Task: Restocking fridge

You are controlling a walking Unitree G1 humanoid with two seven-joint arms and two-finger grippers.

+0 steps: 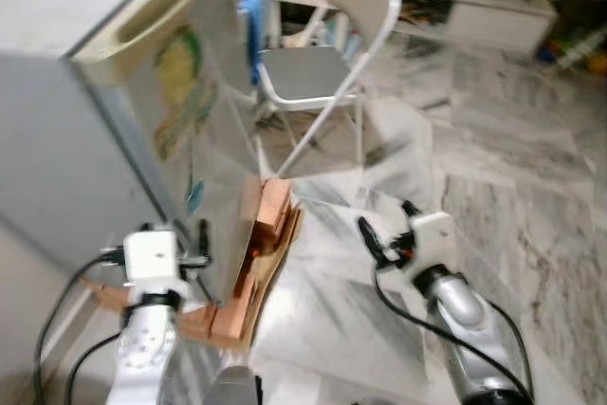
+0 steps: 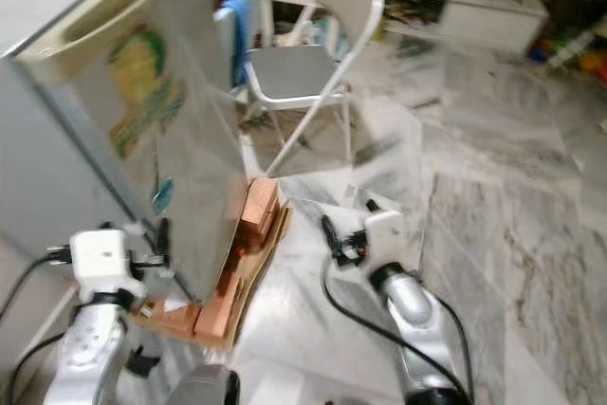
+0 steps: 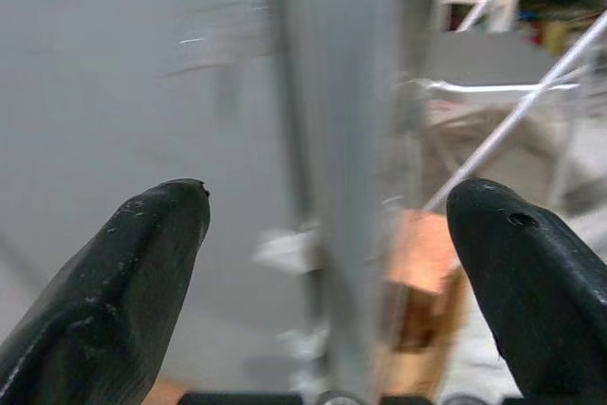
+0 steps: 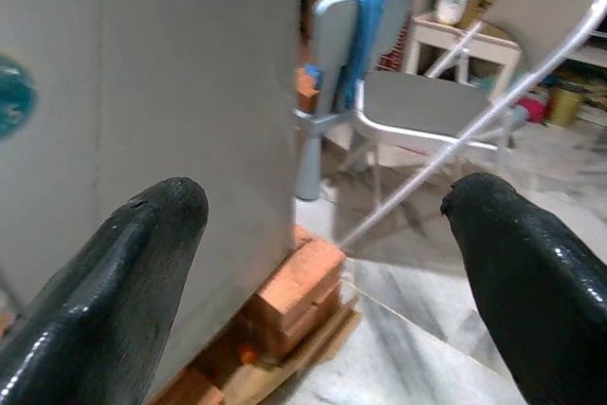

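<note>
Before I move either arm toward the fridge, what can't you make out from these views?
- Fridge interior: door shut, contents hidden.
- Door sticker: head views blurred, unreadable.
- Left gripper: left wrist view smeared; nearness to the door edge unclear.
- Bricks under the fridge: partly hidden by it.

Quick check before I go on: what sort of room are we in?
Probably a lived-in room of a home: a small fridge propped on bricks, a grey folding chair on a marble floor, and a low TV-style cabinet behind.
</note>
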